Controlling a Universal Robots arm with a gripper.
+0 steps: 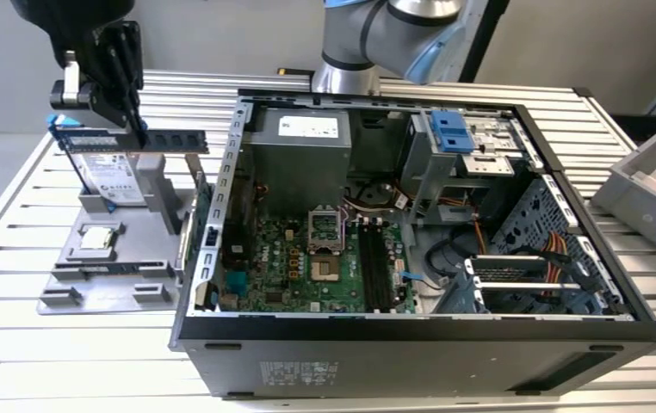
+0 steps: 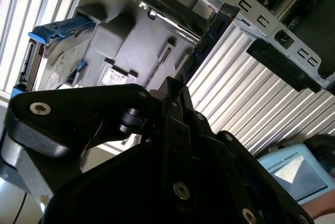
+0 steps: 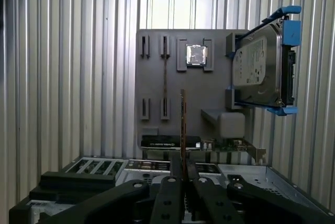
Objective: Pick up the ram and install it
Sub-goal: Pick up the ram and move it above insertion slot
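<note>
Claw (image 1: 135,136) is clamped on the ram (image 1: 176,139). Fingers pinch the stick around its middle, so it sticks out both sides of the claw, long edge level. The ram is in the air, off the grey holder (image 1: 98,297) and above it, over the desk's (image 1: 29,361) far corner on the exterior view's left. In that view it sits just over the top of the upright hard drive (image 1: 110,176) in its blue frame; whether they touch, can't tell.

In the first wrist view the ram (image 3: 183,124) shows edge-on, a thin line running out from between the black fingers (image 3: 168,192), with the holder (image 3: 157,85) behind it. Hard drive (image 3: 259,67) stands at one side of the holder, and the CPU chip (image 3: 196,55) lies flat in its pocket.

Open PC case (image 1: 420,331) lies on the middle of the desk, just beside the holder, motherboard (image 1: 305,258) facing up. Grey bin (image 1: 650,189) sits near the desk's edge on the exterior view's right.
</note>
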